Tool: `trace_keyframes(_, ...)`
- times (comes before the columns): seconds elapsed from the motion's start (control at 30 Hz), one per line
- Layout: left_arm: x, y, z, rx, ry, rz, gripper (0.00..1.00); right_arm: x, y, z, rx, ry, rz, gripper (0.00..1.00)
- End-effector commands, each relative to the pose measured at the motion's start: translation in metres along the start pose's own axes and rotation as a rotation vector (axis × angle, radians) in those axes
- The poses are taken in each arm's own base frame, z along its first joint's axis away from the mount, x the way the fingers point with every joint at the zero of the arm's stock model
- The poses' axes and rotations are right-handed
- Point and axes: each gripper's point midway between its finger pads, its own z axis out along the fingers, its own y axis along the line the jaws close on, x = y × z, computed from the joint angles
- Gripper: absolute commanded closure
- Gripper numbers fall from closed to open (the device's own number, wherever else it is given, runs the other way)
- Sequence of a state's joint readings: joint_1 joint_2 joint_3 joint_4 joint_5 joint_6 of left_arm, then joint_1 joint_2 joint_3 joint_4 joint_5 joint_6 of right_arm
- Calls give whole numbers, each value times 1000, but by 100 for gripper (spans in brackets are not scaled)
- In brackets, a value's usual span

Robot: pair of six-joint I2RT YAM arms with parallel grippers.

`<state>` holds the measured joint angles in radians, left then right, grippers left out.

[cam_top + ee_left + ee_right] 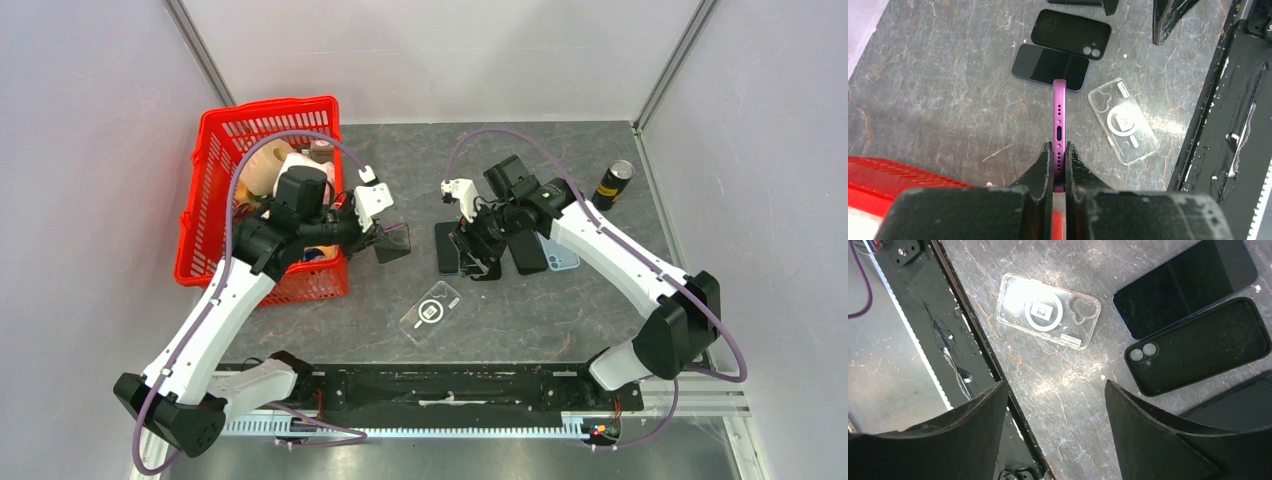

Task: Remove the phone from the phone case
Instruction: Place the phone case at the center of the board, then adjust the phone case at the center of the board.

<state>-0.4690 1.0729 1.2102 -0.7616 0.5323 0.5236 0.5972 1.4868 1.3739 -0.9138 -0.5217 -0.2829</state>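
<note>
The left gripper (1059, 150) has its jaws pressed tight on the purple phone (1060, 112). It pinches the phone by the end with the plug hole, and the phone sticks out on its thin edge, up off the table (560, 310). From above, the phone hangs just beside the red basket (215, 160).

The clear case (1123, 121) lies flat on the table, near the front and well apart from the purple phone. It has a white ring on its back, and the stone top shows right through it.

The right gripper (1055, 385) has its jaws spread wide and holds nothing. It hangs above a dark phone (1183, 287) and a black case (1198, 347). These two lie flat, side by side and very close (I cannot tell if they touch). The black case has its camera holes showing. A light blue phone (565, 260) peeks out from under the right arm.

The red basket sits on the left side of the table. Inside it is a round tan roll (262, 165) and some more small things, but the left arm covers most of them, so I cannot tell what they are.

A black can (613, 184) stands near the far right corner of the table.
</note>
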Motion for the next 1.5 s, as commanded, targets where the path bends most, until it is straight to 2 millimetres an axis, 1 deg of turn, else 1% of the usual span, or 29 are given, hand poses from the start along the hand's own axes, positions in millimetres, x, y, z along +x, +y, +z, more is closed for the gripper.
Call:
trace_keyframes(0.0, -10, 6, -15, -41, -28, 66, 98, 5, -2, 26, -18, 14, -51, 21)
trace_keyframes(0.1, -7, 10, -20, -63, -18, 51, 98, 13, 2, 44, -38, 29, -101, 19)
trace_keyframes(0.27, -16, 15, -38, -106, -47, 21, 98, 36, -2, 77, -51, 120, -139, 19)
trace_keyframes(0.33, -21, 17, -44, -122, -58, 13, 98, 50, -2, 89, -53, 158, -173, 19)
trace_keyframes(0.4, -28, 19, -51, -136, -73, 4, 98, 61, -5, 97, -42, 191, -213, 17)
trace_keyframes(0.53, -45, 24, -62, -162, -113, -25, 98, 71, -12, 103, -8, 212, -251, 15)
trace_keyframes(0.63, -54, 22, -64, -150, -142, -44, 98, 72, -12, 97, 16, 206, -245, 15)
trace_keyframes(0.77, -54, 9, -57, -73, -166, -81, 98, 71, -15, 80, 73, 180, -238, 15)
trace_keyframes(0.87, -52, 0, -49, -19, -191, -135, 98, 64, -16, 58, 76, 113, -195, 15)
trace_keyframes(0.93, -51, -4, -43, 16, -205, -162, 98, 57, -15, 39, 55, 46, -163, 15)
trace_keyframes(1.0, -50, -6, -36, 44, -217, -189, 98, 49, -9, 21, 5, -30, -155, 14)
trace_keyframes(1.07, -50, -7, -27, 75, -233, -218, 98, 40, 3, 6, -51, -109, -175, 13)
trace_keyframes(1.13, -49, -7, -19, 110, -245, -242, 98, 31, 12, -4, -79, -156, -209, 13)
trace_keyframes(1.2, -48, -7, -10, 150, -243, -262, 98, 22, 23, -11, -126, -188, -232, 12)
trace_keyframes(1.27, -50, -10, -4, 207, -246, -282, 98, 11, 30, -14, -168, -218, -241, 12)
trace_keyframes(1.33, -56, -15, -1, 269, -266, -302, 98, -3, 34, -16, -203, -245, -245, 12)
trace_keyframes(1.43, -65, -21, 0, 330, -302, -322, 98, -24, 34, -17, -229, -282, -247, 12)
trace_keyframes(1.47, -68, -22, 0, 337, -314, -323, 98, -28, 33, -16, -236, -289, -246, 12)
